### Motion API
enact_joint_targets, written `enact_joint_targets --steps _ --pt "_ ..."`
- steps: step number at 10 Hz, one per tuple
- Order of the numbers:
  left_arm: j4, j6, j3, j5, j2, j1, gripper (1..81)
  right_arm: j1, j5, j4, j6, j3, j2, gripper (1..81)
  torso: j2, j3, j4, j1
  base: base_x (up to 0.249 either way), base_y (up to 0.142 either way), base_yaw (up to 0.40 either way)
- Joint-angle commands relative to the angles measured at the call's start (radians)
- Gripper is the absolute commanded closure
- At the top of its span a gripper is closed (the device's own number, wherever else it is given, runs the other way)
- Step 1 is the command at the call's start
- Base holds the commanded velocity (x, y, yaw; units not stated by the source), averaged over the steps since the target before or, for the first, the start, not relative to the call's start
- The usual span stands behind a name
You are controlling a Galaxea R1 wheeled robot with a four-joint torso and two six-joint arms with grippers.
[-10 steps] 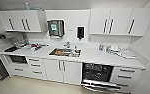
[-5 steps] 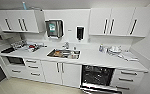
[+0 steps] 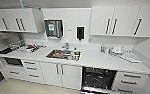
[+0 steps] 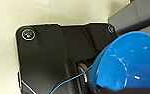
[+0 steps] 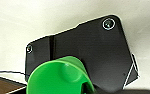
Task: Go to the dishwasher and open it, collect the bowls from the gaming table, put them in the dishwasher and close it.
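Fingers on both arms are hard to make out, yet each wrist view is showing a bowl sitting right against the camera: the blue bowl (image 4: 126,65) is looming large at the left wrist, its hollow side facing the lens beside the robot's dark plate, and the green bowl (image 5: 59,76) is sitting likewise at the right wrist, so each gripper appears to be clamping its own bowl, though the contact itself is lying outside what can be seen. From the head view, the robot is facing a white kitchen run. The dishwasher (image 3: 98,78) is standing open below the white counter (image 3: 96,58), to the right of the double cabinet doors (image 3: 59,75), its dark inside showing and its door hanging down toward the floor. A steel sink (image 3: 64,54) is lying in the counter to the dishwasher's upper left, with items inside too blurred to name. On the wall above are hanging a paper towel dispenser (image 3: 53,28) and a small black dispenser (image 3: 80,32), between rows of white upper cabinets (image 3: 121,21). Clutter is resting on the counter at both ends.
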Motion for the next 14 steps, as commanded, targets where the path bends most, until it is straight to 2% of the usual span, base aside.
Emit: enact_joint_targets --steps 1,14 --pt "0.009 0.001 0.004 0.017 -0.007 -0.029 81.1 0.045 -0.037 -0.002 0.003 0.006 -0.007 81.1 0.0 0.0 0.0 0.0 0.11 0.0 0.0" --pt "0.008 0.002 0.004 0.017 -0.008 -0.027 81.1 0.044 -0.037 -0.002 0.003 0.005 -0.003 81.1 0.0 0.0 0.0 0.0 0.11 0.0 0.0"
